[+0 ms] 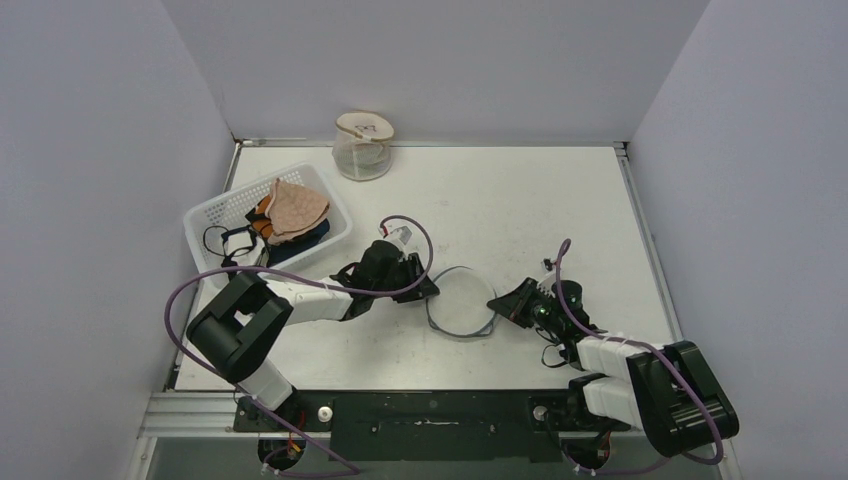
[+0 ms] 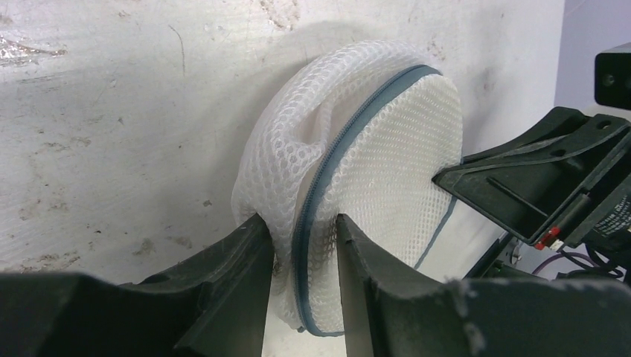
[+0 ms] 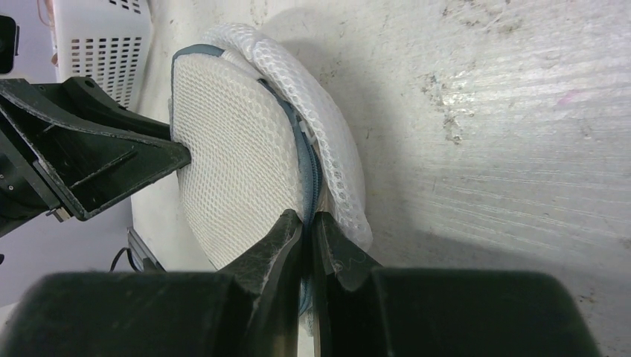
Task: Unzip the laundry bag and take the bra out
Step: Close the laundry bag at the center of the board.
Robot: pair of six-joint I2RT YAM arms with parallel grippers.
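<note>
Near the middle of the table (image 1: 520, 200), somewhat toward its near edge, my two grippers meet the laundry bag (image 1: 462, 300) from opposite sides. My right gripper (image 3: 309, 219) is pinched almost fully together on the grey zipper (image 3: 306, 160) at the bag's right rim. Whether it has the pull tab or only the tape, I cannot tell. My left gripper (image 2: 298, 223) straddles the left rim with its jaws part-way apart, both fingers (image 2: 253, 245) touching the mesh and the zipper band running up between them. I read this as a grip on the bag, though perhaps not yet a firm one. The bag, a round white mesh pouch, rests on the table between the grippers, and its zipper looks closed along the whole visible arc. The bra does not show, so it is presumably still inside. I judge the step to be the first, securing the bag before unzipping. The next move calls for one side to anchor the bag while the other draws the slider round the curved seam without dragging the pouch. Both arms reach forward from the near edge, the left angled rightward and the right leftward, wrists low at table level. A white basket (image 1: 240, 195) of garments sits by the left edge, and a mesh bag with a beige top stands at the far edge.
</note>
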